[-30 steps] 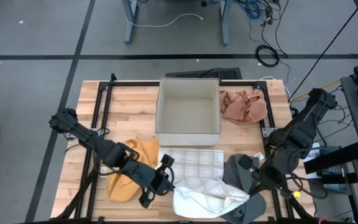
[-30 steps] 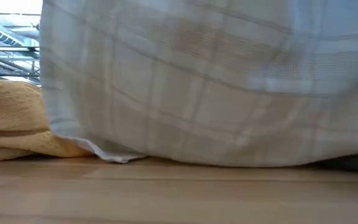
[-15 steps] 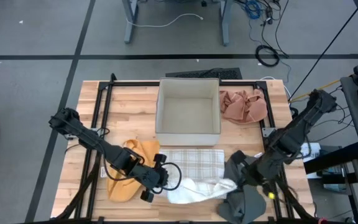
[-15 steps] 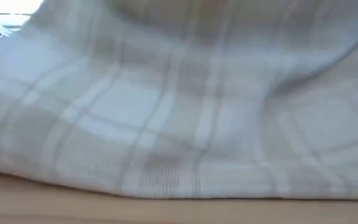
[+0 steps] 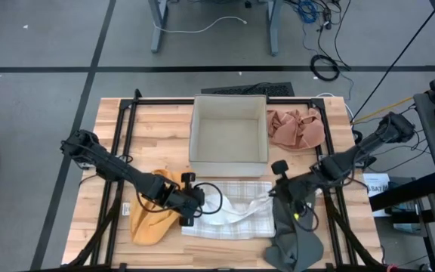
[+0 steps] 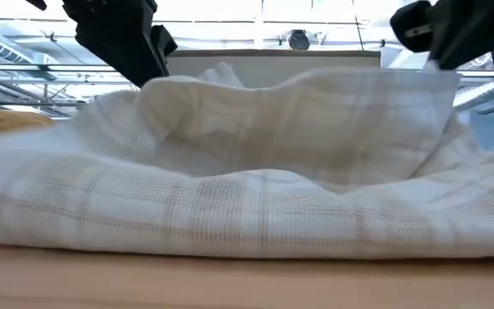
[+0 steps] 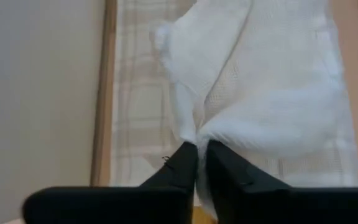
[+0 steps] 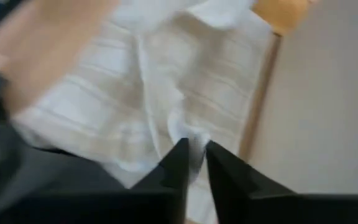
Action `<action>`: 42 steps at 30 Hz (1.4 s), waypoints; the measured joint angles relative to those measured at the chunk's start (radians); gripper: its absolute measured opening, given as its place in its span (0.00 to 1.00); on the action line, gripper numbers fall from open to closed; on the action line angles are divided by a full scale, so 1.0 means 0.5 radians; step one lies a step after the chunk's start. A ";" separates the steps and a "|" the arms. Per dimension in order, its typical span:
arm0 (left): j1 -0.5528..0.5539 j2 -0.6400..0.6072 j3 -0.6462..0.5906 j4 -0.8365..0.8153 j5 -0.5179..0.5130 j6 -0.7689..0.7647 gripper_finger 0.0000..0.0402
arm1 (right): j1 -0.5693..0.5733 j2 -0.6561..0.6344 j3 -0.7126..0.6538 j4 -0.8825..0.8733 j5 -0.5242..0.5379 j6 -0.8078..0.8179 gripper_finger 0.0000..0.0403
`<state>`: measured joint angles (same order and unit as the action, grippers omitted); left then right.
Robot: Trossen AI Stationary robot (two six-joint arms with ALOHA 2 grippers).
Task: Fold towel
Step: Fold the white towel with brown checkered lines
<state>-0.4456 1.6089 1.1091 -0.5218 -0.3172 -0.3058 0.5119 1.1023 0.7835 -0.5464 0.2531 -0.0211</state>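
Wooden table [image 5: 112, 121] below; left gripper [image 5: 189, 208] and right gripper [image 5: 276, 189] each pinched a corner of the plaid towel [image 5: 236, 211], near-centre in front of the bin [image 5: 229, 132]. Light, limp cloth; likely best held at corners.

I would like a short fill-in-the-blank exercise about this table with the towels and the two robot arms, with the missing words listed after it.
1. Both grippers pinch the white plaid towel, which lies directly in front of the square ____ box.
2. The left gripper holds the towel's edge beside the crumpled ____ cloth.
3. The right gripper holds the opposite edge, next to the dark ____ cloth.
4. The crumpled pink cloth lies to the ____ of the box in the high view.

Missing words: white; yellow; grey; right
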 joint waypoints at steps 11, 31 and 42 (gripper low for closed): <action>0.000 0.000 0.000 -0.116 -0.436 -0.044 0.46 | -0.043 -0.037 -0.003 -0.222 0.326 0.208 0.52; -0.309 0.066 0.002 0.553 0.289 0.095 0.48 | 0.417 0.428 -0.001 0.715 -0.304 0.347 0.45; -0.466 0.425 0.001 0.738 0.375 -0.056 0.49 | 0.507 0.814 -0.001 0.962 -0.306 0.448 0.45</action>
<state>-0.6786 1.8216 1.1095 -0.1529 -0.1295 -0.3340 0.7652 1.5092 0.7830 -0.0653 0.1000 0.2028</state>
